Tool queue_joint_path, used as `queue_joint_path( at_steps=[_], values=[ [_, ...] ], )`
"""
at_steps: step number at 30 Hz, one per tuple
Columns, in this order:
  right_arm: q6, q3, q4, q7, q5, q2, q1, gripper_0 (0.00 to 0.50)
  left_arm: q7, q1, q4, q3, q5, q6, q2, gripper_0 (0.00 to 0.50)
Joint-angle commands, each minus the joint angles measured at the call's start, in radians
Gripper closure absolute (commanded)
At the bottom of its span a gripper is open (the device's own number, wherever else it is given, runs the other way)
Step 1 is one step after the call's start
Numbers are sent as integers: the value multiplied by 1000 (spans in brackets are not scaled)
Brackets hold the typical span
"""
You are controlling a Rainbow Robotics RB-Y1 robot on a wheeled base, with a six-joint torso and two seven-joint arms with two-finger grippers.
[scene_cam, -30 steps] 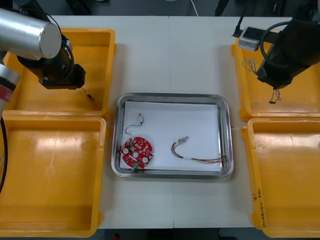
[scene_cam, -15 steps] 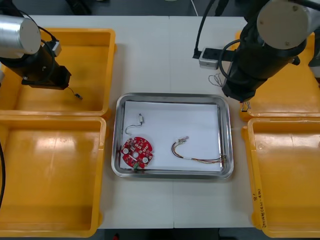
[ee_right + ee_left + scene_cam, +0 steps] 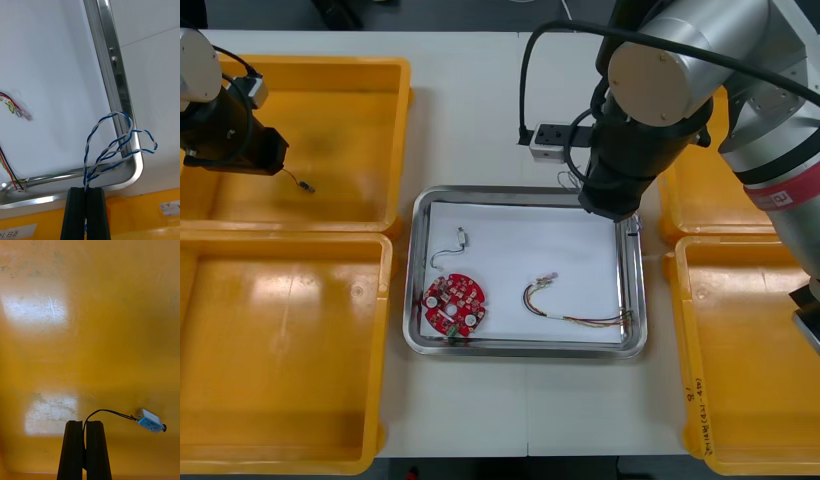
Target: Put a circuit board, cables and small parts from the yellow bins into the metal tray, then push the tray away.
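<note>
Your right gripper (image 3: 86, 189) has its fingers pressed together on the twisted blue and white cable (image 3: 112, 144), pinching it near where the strands meet. From there the cable's loops fan out above the far right corner of the metal tray (image 3: 520, 191), some over the white inside, some across the rim and over the table (image 3: 470, 110) just beyond it. Inside the tray, the red and yellow cable (image 3: 565, 308) lies toward the near right corner, one end close to the right rim. The round red circuit board (image 3: 454, 305) sits by the near left corner, and a thin pale grey cable (image 3: 448, 250) with a small piece at its tip lies just beyond the board, near the left rim. Your left gripper (image 3: 84, 423) is closed on a black cable (image 3: 108, 412), which arcs out to a small metal part (image 3: 151, 422) dangling at its end. That gripper hangs over the far left yellow bin (image 3: 395, 130), toward its left side, with the part above the bin's floor.
</note>
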Motion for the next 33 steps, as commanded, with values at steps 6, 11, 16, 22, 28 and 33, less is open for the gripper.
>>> queue_joint_path(
  at_steps=[6, 11, 16, 22, 28, 33],
  values=[
    [-60, 18, 19, 216, 83, 77, 5, 500, -79, -25, -2, 29, 1, 0, 46, 500],
    [-109, 18, 19, 314, 95, 86, 52, 500, -67, -25, -2, 29, 9, 0, 46, 245],
    [-143, 18, 19, 351, 100, 85, 94, 500, -59, -25, -2, 29, 12, 0, 46, 0],
    [-189, 62, 19, 363, 149, 85, 134, 500, -56, -25, -2, 29, 15, 0, 46, 0],
    [-252, 122, 19, 355, 213, 85, 157, 500, -50, -25, -13, 29, 18, 4, 46, 0],
    [-270, 125, 31, 362, 213, 85, 169, 500, -30, -25, -56, 29, 19, 46, 48, 0]
  ],
)
